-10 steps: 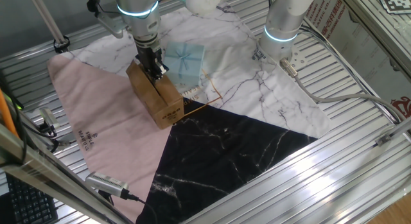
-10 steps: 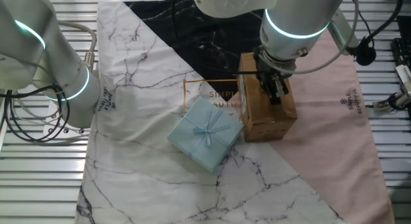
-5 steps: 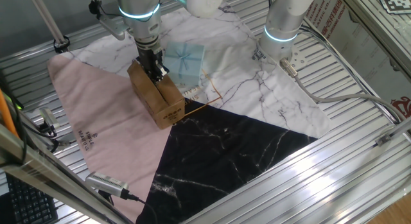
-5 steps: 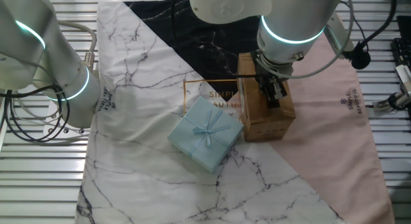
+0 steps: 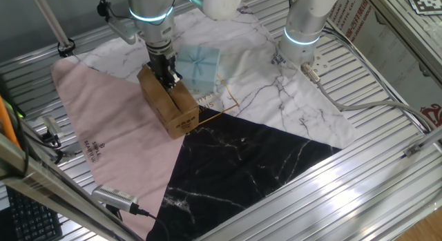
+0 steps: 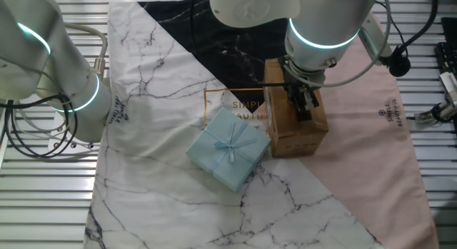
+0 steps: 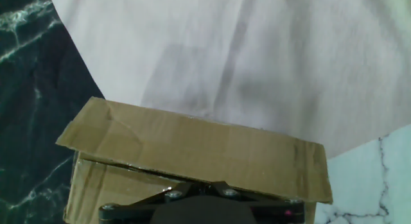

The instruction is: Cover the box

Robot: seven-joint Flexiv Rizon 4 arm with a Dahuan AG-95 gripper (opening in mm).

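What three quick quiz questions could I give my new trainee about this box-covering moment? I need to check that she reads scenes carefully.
1. True or false: the pincer is above the top of the brown cardboard box.
2. Multiple choice: the pale blue gift box with a bow lies on which part of the cloth? A) the white marble part B) the pink part C) the black marble part
3. Fill in: in the hand view, a cardboard ____ lies flat across the top of the box.

Key: 1 true; 2 A; 3 flap.
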